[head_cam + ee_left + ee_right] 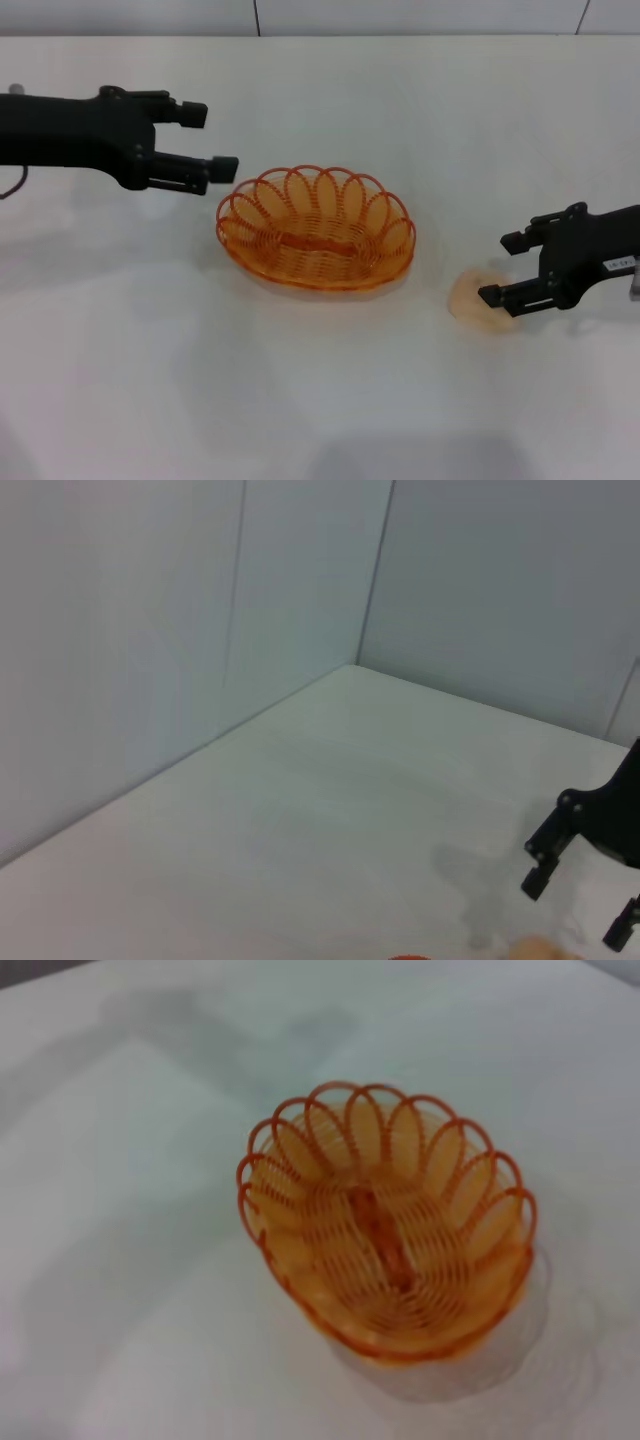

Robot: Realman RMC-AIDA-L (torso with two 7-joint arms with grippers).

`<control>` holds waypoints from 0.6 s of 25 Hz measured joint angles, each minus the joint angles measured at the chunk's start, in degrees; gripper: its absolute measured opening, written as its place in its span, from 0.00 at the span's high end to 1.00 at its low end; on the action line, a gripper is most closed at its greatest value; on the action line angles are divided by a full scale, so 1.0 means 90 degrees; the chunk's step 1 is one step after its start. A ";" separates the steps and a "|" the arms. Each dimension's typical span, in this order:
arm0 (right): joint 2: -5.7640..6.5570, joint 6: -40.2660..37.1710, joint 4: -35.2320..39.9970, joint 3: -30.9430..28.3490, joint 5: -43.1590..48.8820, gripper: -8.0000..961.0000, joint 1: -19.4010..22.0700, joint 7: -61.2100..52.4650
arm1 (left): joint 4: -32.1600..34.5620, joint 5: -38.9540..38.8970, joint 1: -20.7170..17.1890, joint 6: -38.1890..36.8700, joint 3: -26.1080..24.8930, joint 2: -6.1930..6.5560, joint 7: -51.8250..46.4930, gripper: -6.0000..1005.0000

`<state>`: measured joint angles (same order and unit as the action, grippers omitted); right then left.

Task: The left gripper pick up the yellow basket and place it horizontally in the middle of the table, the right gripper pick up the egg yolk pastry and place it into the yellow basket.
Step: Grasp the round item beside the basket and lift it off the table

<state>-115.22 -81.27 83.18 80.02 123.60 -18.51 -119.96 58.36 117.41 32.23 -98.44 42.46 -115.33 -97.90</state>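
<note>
The yellow basket (315, 230) sits upright and empty on the white table (320, 400), near its middle, long side across the view. It also shows in the right wrist view (385, 1225). My left gripper (214, 140) is open and empty, just left of the basket's left end and apart from it. The egg yolk pastry (468, 298) lies on the table right of the basket. My right gripper (500, 268) is open at the pastry, its near finger over the pastry's right part. The left wrist view shows the right gripper (578, 912) far off and a sliver of the pastry (545, 950).
A pale wall (300, 15) runs along the table's far edge. The left wrist view shows the table's far corner between two wall panels (355, 665). No other objects lie on the table.
</note>
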 joint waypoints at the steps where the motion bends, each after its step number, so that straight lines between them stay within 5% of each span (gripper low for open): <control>1: 0.0000 0.0041 -0.0029 0.0085 0.0016 0.25 -0.0003 -0.0004 | 0.0000 0.0004 0.0005 -0.0004 0.0066 -0.0011 -0.0010 0.12; 15: -0.0010 0.0514 -0.0315 0.0548 0.0099 0.25 -0.0007 -0.0067 | 0.0000 -0.0016 -0.0004 0.0000 0.0236 -0.0071 -0.0061 0.12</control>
<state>-115.31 -76.64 80.34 84.95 124.48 -18.58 -120.55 58.36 117.27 32.19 -98.44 44.58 -115.97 -98.45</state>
